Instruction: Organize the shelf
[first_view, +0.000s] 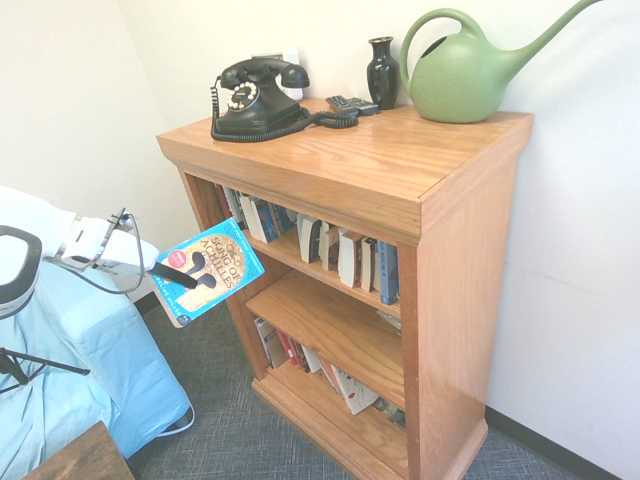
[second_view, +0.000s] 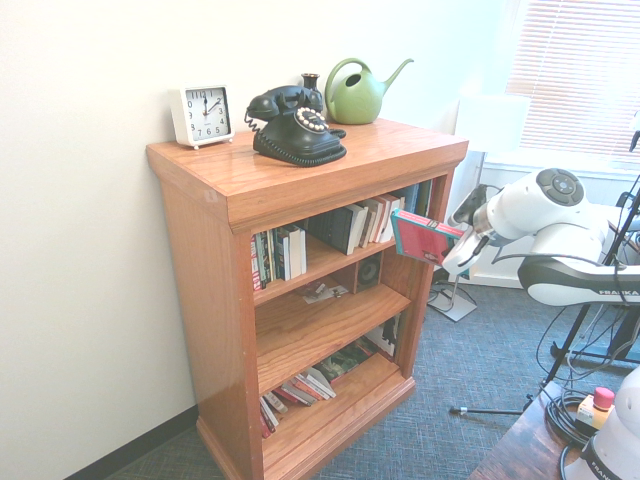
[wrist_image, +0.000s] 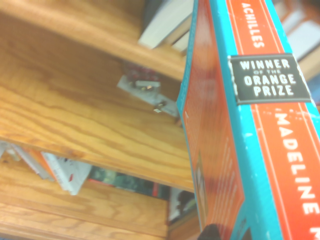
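Grey carpet (second_view: 455, 375) and pale walls surround our wooden bookcase (first_view: 465, 250), which stands against the wall, with a black telephone (first_view: 262, 100) and a green watering can (first_view: 462, 78) on its top. We have the gripper (first_view: 172, 274) closed on a blue-edged paperback (first_view: 213, 272), one dark finger across its cover, out in front of the bookcase's open side. The book is tilted, and the wrist view shows its red spine facing the camera.

Judging from this, our step is to put the book away on a shelf. We do well to choose the spot first: the middle shelf (second_view: 330, 325) has plenty of bare wood, whereas the upper row of books (first_view: 315, 240) is tighter. We should straighten the book while it is still outside, then move in slowly, keeping its corners off the shelf edge and the side panel. We set its bottom edge down fully before we let go, and back straight out so it doesn't topple.
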